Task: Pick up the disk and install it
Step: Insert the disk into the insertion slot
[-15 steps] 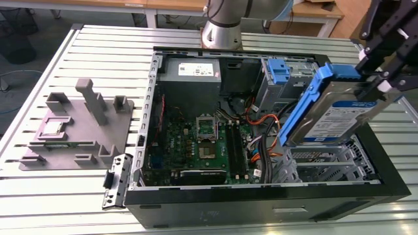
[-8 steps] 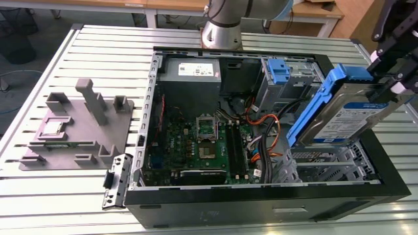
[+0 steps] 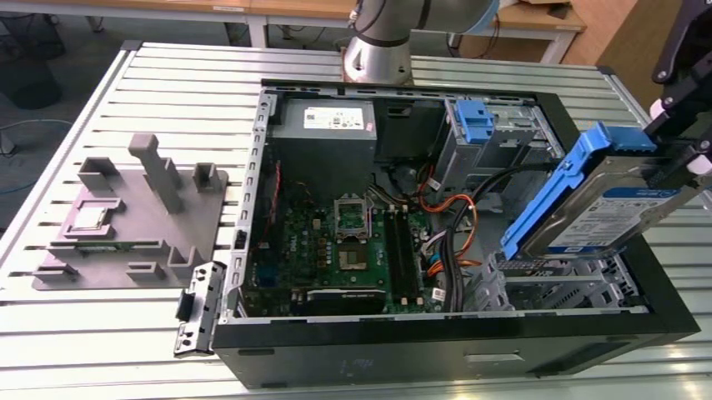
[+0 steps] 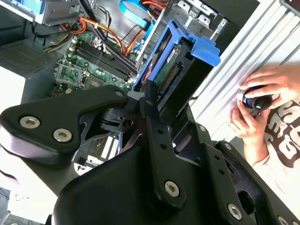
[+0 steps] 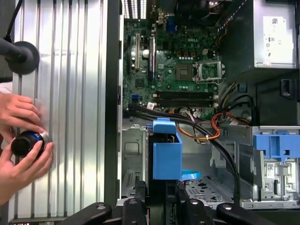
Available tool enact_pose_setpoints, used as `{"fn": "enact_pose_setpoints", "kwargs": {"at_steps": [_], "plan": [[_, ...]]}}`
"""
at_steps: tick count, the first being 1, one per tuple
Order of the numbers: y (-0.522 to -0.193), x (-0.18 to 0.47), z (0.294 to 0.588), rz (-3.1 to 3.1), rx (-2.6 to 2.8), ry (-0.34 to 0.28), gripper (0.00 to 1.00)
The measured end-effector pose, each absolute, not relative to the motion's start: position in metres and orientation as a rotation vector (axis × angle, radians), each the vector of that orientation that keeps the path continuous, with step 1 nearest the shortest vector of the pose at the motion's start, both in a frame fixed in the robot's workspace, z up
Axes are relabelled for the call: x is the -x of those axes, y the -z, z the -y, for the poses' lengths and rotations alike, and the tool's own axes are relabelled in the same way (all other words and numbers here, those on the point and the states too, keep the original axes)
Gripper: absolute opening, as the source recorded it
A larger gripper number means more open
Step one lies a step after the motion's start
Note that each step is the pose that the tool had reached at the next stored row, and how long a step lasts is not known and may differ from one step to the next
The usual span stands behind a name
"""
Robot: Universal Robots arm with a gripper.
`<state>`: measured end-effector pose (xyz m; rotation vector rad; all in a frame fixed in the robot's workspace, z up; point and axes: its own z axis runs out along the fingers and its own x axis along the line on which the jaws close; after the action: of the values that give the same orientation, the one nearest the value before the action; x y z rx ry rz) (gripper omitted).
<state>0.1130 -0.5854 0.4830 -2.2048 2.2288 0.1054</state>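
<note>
Gripper (image 4: pixel 154 101) fingers closed on disk (image 3: pixel 606 212), tilted, clear above cage (image 3: pixel 556 283) in case (image 3: pixel 423 350). Pickup done; disk not yet seated, install outstanding.

Held end of the disk (image 4: pixel 185 65) behind the fingers (image 4: pixel 149 102)

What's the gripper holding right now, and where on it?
The disk, clamped in the gripper across its flat faces, at the end away from its blue tab.
</note>
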Motion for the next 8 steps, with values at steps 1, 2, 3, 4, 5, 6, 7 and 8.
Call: {"fn": "enact_pose_setpoints", "kwargs": {"at_steps": [1, 2, 3, 4, 5, 6, 7, 8], "plan": [[-0.4821, -0.115, 0.5854, -2.229, 2.205, -0.105, 0.35], [-0.4811, -0.1167, 0.5854, -2.229, 2.205, -0.105, 0.35], [-0.4804, -0.1176, 0.5854, -2.229, 2.205, -0.105, 0.35], [-0.4803, -0.1178, 0.5853, -2.229, 2.205, -0.105, 0.35], [-0.4803, -0.1178, 0.5853, -2.229, 2.205, -0.105, 0.35], [-0.4803, -0.1178, 0.5854, -2.229, 2.205, -0.105, 0.35], [-0.4802, -0.1178, 0.5854, -2.229, 2.205, -0.105, 0.35], [-0.4794, -0.1178, 0.5854, -2.229, 2.205, -0.105, 0.35]]}}
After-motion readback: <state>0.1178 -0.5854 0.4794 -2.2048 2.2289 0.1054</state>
